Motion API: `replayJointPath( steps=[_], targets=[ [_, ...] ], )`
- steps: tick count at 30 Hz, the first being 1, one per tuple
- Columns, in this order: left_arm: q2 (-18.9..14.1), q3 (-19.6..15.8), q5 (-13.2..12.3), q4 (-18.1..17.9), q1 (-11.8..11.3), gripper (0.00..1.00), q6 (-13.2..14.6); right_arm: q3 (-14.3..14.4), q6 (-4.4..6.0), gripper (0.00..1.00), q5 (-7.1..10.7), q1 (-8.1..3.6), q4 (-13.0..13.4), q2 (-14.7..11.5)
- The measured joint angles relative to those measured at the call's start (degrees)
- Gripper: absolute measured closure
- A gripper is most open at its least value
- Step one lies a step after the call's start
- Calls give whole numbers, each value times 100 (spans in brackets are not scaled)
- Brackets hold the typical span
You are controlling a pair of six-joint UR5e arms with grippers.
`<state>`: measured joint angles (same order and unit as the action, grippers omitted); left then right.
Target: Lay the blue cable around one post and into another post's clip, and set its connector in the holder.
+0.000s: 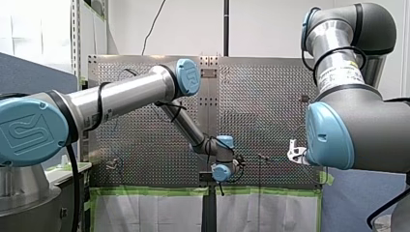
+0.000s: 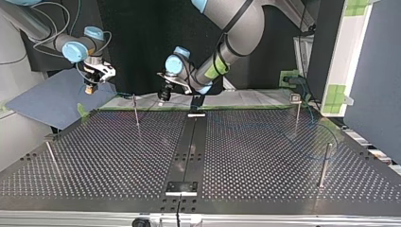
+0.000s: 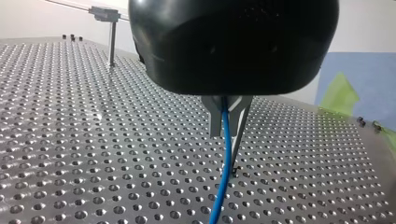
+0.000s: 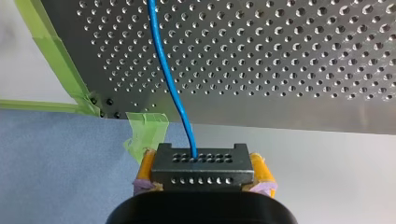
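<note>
Perforated table (image 3: pixel 93 140). The left gripper (image 3: pixel 228 122) pinches the cable (image 3: pixel 225 158) over the surface near its arm-side edge. The right gripper (image 4: pixel 204 163), off that edge, clamps the connector (image 4: pixel 203 175). Cable probably light, limp, slippery; grip close to connector.

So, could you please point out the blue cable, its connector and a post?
blue cable (image 3: pixel 227 149), left wrist view, its middle stretch.
connector (image 4: pixel 202 170), right wrist view, black face.
post (image 3: pixel 112 46), left wrist view, its shaft.

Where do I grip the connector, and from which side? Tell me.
Clamp the connector by its two short ends from behind, opposite the holed face where the blue cable exits; its flat ends suit pads, as my right gripper does with yellow pads.
</note>
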<state>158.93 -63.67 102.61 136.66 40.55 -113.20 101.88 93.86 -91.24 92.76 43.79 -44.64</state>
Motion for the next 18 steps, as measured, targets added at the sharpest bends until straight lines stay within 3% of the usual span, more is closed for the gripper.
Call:
replayJointPath(
  steps=[18],
  targets=[
    [285, 604, 16, 412, -37, 99, -86, -29, 2, 100, -32, -2, -2, 3]
  ],
)
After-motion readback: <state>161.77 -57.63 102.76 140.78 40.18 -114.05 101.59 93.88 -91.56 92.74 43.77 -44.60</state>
